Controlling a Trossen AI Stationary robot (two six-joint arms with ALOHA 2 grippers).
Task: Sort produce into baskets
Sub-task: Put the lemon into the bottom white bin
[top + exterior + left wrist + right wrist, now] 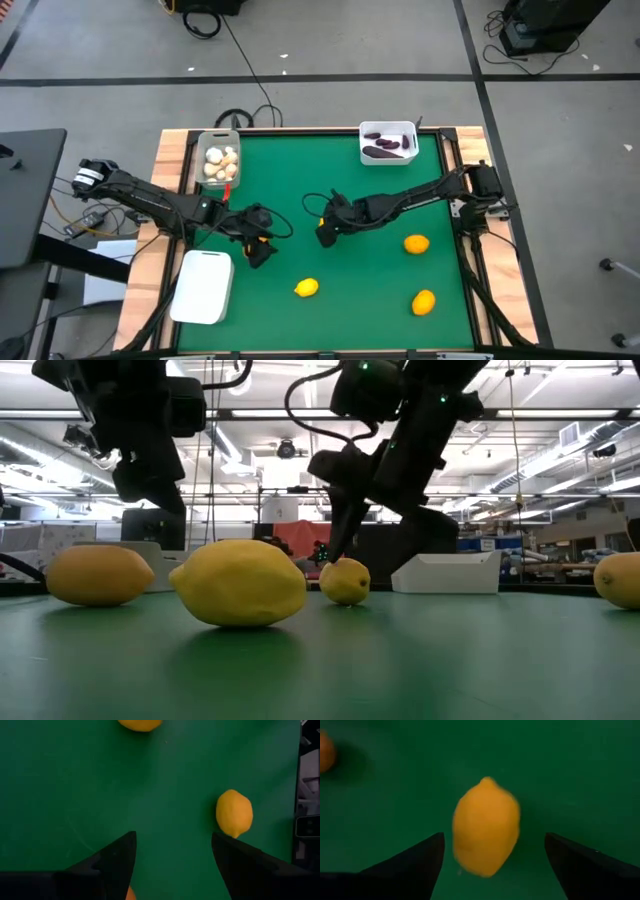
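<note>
Partly hidden in the high view, the lemon (485, 827) under the right gripper (325, 236) shows in the right wrist view, where it lies on the green mat (300, 180) in the gap between the two widely spread fingers (415, 865), touching neither. A small orange fruit (325, 751) is cut off at that picture's edge.

The grey basket (218, 160) holds off-white garlic bulbs (220, 162). The white basket (388, 142) holds dark purple eggplants (388, 148). The second white basket (204, 287) lies bottom-up on the mat's edge; its contents cannot be seen.

The left gripper (258, 250) hangs over the mat, its fingers (112, 862) partly open and holding nothing; one yellow lemon (234, 813) lies just beyond one fingertip. Two orange fruits (416, 243) (423, 301) and a yellow lemon (306, 288) lie loose on the mat, away from both grippers. Both arms reach inward from the table's sides.
</note>
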